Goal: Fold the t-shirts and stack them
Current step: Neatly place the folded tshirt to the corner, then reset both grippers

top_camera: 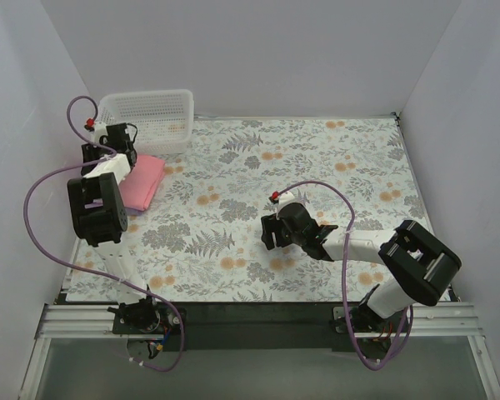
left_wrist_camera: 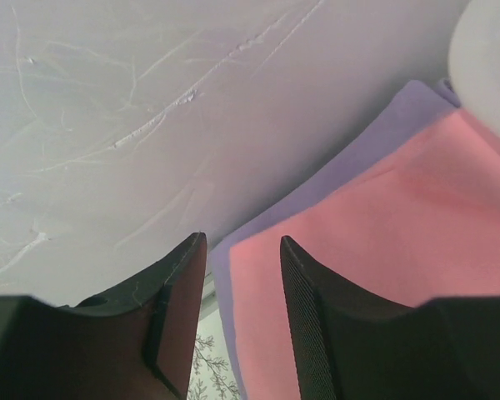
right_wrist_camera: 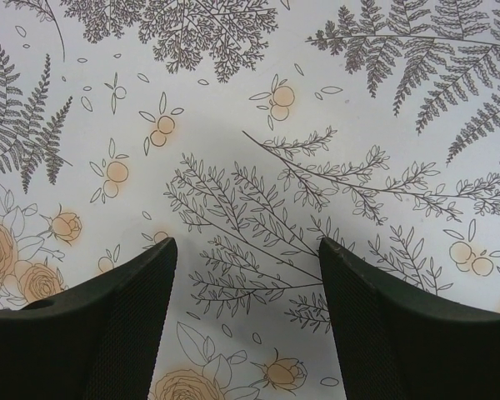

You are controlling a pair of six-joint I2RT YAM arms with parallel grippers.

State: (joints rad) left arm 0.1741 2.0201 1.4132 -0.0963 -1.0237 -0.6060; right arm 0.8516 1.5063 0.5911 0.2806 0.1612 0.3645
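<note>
**Shirts stacked at the left edge, both grippers empty**

The floral tablecloth [top_camera: 317, 183] covers the table, and the white basket [top_camera: 150, 112] sits in its far-left corner. Just in front of the basket, along the left edge, the folded salmon-pink shirt [top_camera: 146, 179] lies on the lavender shirt [left_wrist_camera: 350, 158], so the stacking looks done. The left gripper [left_wrist_camera: 240, 250] hovers at the stack's edge, jaws apart and gripping nothing. The right gripper [right_wrist_camera: 246, 250] hangs over mid-cloth, well clear of the shirts, jaws apart and empty.

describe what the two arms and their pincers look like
The left arm and right arm have black joint housings, white links and a looping purple cable. The left pincer and right pincer each have two black, finely textured fingers.
</note>
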